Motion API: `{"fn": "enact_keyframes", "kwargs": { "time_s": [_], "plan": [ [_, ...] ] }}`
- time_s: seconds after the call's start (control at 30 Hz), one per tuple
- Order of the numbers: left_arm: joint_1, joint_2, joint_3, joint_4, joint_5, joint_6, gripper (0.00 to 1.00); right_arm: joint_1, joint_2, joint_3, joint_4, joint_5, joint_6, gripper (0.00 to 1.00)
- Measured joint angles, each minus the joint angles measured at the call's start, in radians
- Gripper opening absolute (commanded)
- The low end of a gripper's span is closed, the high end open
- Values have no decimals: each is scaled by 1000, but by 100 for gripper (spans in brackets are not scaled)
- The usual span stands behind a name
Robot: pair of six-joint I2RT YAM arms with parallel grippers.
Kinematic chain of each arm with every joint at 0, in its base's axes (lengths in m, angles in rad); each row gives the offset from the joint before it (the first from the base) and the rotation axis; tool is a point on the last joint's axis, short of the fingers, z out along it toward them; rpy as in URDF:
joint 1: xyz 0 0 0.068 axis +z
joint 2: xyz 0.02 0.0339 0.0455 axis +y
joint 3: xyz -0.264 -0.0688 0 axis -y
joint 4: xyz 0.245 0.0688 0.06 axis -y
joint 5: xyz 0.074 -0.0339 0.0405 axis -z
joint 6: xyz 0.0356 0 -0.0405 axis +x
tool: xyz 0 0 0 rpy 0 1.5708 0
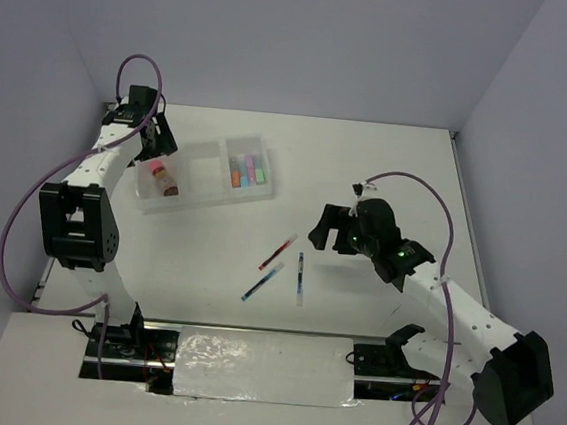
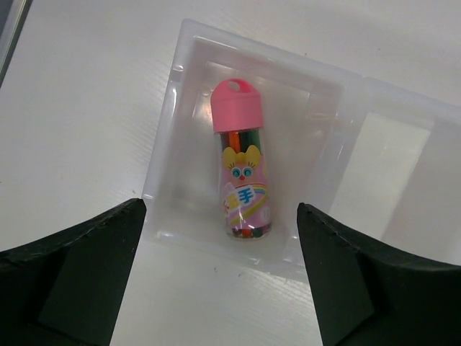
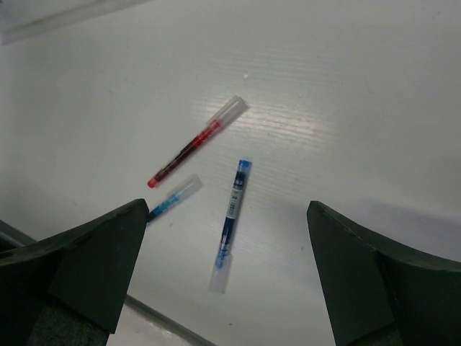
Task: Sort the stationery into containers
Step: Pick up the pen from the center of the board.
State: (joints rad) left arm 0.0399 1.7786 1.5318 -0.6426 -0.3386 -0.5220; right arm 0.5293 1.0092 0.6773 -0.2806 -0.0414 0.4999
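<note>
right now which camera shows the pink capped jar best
The left wrist view: the jar fills the middle, lying in an end compartment of the tray, cap and label clear. Top external shows the jar only small. Right wrist shows just pens, no jar.

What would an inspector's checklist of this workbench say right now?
Surface: white table, three pens loose on it.
Job's things: pink-capped jar lying in an end compartment of the tray; highlighters in the opposite end; middle looks empty; red pen, blue pen and dark pen outside it.
Clutter: nothing seen.
End effectors: left end effector open above the jar; right end effector open above the pens.
Cables: purple cables loop along both arms.
Surroundings: plain walls; silvery sheet at the near edge.
</note>
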Motion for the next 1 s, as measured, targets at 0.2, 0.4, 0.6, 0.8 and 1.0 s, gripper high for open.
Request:
{"fn": "enact_keyframes", "kwargs": {
  "time_s": [0.2, 0.4, 0.6, 0.8, 1.0],
  "plan": [
    [-27, -54, 33, -71, -15, 2, 99, 192, 113, 45, -44, 167, 48, 68],
    [-149, -385, -87, -74, -10, 40, 99, 272, 254, 32, -44, 231, 122, 53],
    [-176, -713, -355, -30, 2, 80, 99, 359, 386, 25, -23, 248, 175, 52],
    [-174, -762, -551, -39, 3, 109, 99, 397, 478, 42, -21, 291, 218, 29],
    [-178, -776, -569, -31, 24, 128, 99, 426, 525, 82, -26, 346, 267, 0]
  ]
}}
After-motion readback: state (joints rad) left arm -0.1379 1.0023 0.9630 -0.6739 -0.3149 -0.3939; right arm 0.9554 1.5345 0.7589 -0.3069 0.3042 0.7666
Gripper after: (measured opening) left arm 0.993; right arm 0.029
